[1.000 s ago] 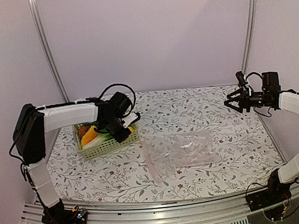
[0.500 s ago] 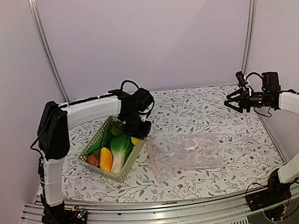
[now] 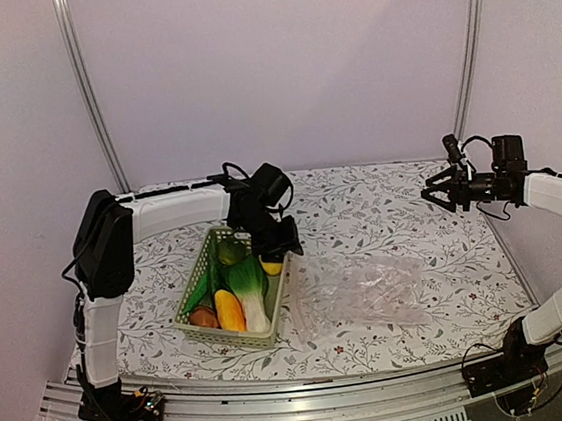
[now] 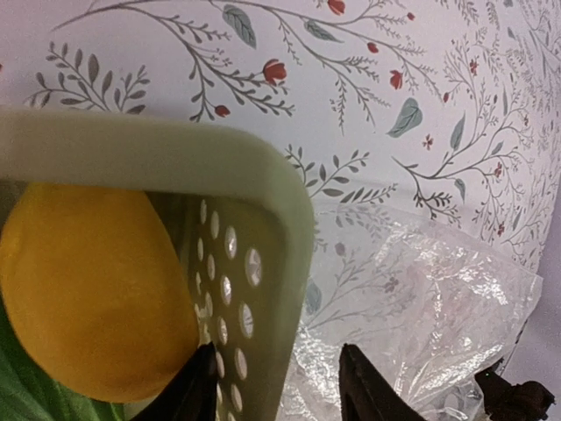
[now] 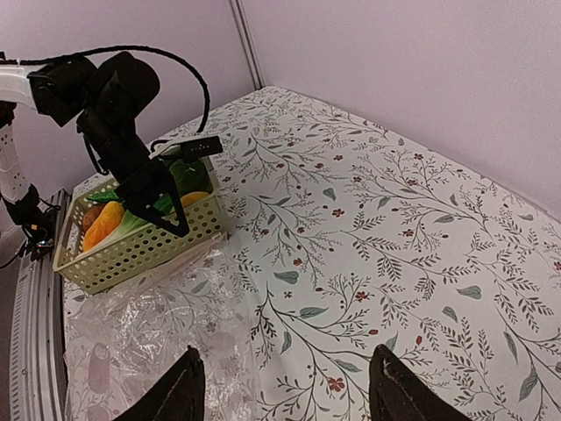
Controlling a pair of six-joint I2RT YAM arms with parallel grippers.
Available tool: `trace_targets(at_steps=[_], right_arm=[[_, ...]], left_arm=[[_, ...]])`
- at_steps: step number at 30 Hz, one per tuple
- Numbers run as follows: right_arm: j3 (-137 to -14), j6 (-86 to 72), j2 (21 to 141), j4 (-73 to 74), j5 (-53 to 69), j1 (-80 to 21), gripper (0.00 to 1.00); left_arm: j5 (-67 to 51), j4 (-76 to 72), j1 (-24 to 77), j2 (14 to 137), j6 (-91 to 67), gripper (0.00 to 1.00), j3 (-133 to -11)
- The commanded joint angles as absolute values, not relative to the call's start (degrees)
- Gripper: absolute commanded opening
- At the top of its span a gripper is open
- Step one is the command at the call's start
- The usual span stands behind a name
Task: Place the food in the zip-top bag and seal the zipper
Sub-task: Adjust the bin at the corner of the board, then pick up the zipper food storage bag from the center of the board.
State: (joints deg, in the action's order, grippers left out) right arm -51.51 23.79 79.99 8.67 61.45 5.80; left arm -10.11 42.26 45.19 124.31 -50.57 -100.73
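Observation:
The pale green basket [image 3: 190, 285] holds the food: a bok choy [image 3: 250, 284], an orange-yellow piece [image 3: 228, 310], a reddish-brown round one [image 3: 204, 317], a green lime [image 3: 230, 252] and a yellow lemon [image 3: 271, 266]. The clear zip-top bag [image 3: 365, 290] lies flat just right of the basket, its pinkish zipper [image 3: 297, 314] along the edge nearest the basket. My left gripper [image 3: 283, 250] is open and straddles the basket's far right corner wall [image 4: 263, 263], one finger inside by the lemon [image 4: 88, 281], the other outside over the bag [image 4: 412, 316]. My right gripper [image 3: 430, 193] is open and empty, raised at the far right.
The floral tablecloth [image 3: 383, 220] covers the table. Metal frame posts [image 3: 93, 99] stand at the back corners. In the right wrist view the basket [image 5: 140, 250] and the bag [image 5: 149, 333] lie at the lower left, with the left arm [image 5: 114, 96] over them.
The left gripper has swung the basket from the back left toward the front middle, turning it until it lies beside the bag's mouth. The right arm has not moved.

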Motion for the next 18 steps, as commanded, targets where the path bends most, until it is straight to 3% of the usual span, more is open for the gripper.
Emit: trace_targets(at_steps=[1,7,13,18], right_arm=[[-53.45,23.72,78.39,10.88,58.26,3.29,0.63],[-60.27,34.25,76.41,26.31,47.99,-13.96,0.68],[-66.15,35.46,79.41,35.72,47.23,-28.85,0.71],[-67.75,35.96,82.90,37.25,36.27,-42.20,0.76]], left_arm=[[-11.95,40.12,44.57,122.73,-52.85,0.48,-99.62],[-5.53,42.93,44.63,114.04,-46.05,0.50,-97.65],[8.43,43.50,45.31,105.05,-36.77,0.53,-92.68],[19.45,42.34,45.33,98.51,-34.33,0.72,-85.79]])
